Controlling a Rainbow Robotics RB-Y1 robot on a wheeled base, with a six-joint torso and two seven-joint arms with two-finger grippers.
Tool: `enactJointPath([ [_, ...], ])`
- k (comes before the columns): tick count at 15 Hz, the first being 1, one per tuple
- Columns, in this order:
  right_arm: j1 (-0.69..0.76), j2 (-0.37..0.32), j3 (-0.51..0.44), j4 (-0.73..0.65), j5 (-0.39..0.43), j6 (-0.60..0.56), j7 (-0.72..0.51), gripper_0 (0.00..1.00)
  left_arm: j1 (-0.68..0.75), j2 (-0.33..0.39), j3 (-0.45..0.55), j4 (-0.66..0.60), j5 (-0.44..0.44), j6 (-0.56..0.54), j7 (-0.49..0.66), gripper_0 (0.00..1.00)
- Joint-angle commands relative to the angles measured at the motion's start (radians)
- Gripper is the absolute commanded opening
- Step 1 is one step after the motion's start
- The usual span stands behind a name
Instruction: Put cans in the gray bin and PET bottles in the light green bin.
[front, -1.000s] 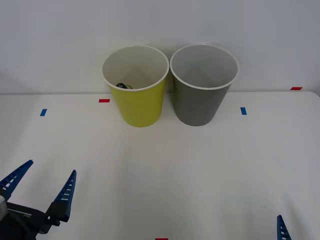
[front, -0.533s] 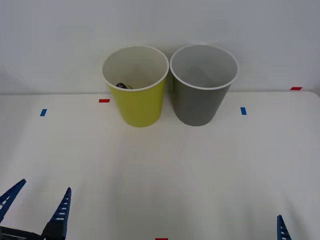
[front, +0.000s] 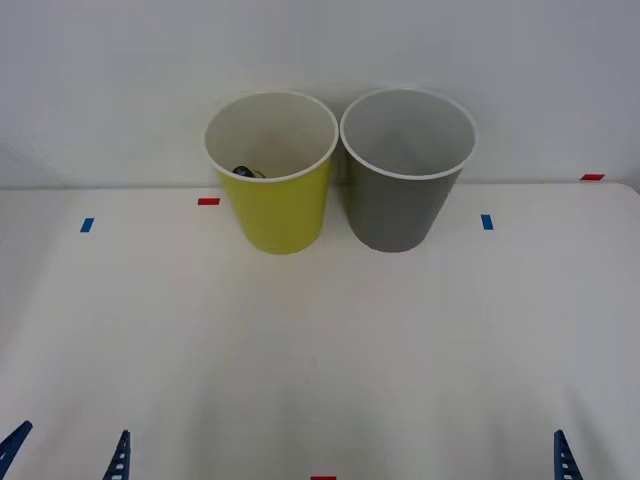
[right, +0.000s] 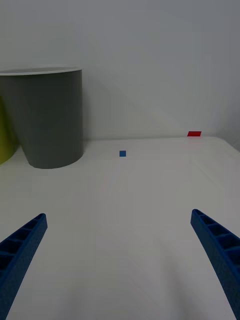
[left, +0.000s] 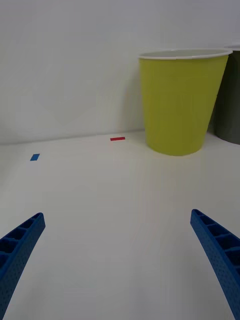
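The light green bin (front: 272, 205) and the gray bin (front: 402, 205) stand upright side by side at the table's far edge, touching. Low inside the light green bin a small dark piece (front: 245, 171) peeks over the rim; it looks like the PET bottle's black cap, and the rest of the bottle is hidden. Cans are out of view. My left gripper (front: 67, 455) is open and holds nothing at the near left edge, facing the light green bin (left: 180, 100). My right gripper (right: 119, 217) is open with nothing in it, facing the gray bin (right: 47, 120); one fingertip (front: 563, 455) shows at the near right.
Small tape marks lie on the white table: red (front: 208, 201) and blue (front: 87, 225) left of the bins, blue (front: 487, 221) and red (front: 592, 177) to their right. A pale wall rises right behind the bins.
My open left gripper has drawn back toward the near edge of the table until just its fingertips show. The bins and the right gripper have not moved.
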Motion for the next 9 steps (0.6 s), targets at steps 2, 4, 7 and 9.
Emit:
enactJointPath([
  [2, 0.0, 0.0, 0.0, 0.0, 0.0, 0.0, 0.0, 1.0, 0.019, -0.003, -0.023, 0.046, -0.003, -0.061, -0.009, 1.0],
  [4, 0.0, 0.0, 0.0, 0.0, 0.0, 0.0, 0.0, 1.0, 0.019, -0.003, -0.023, 0.046, -0.002, -0.066, -0.006, 1.0],
  [7, 0.0, 0.0, 0.0, 0.0, 0.0, 0.0, 0.0, 1.0, 0.019, -0.003, -0.023, 0.046, -0.002, -0.066, -0.006, 1.0],
  [9, 0.0, 0.0, 0.0, 0.0, 0.0, 0.0, 0.0, 1.0, 0.019, -0.003, -0.023, 0.046, -0.002, -0.066, -0.006, 1.0],
])
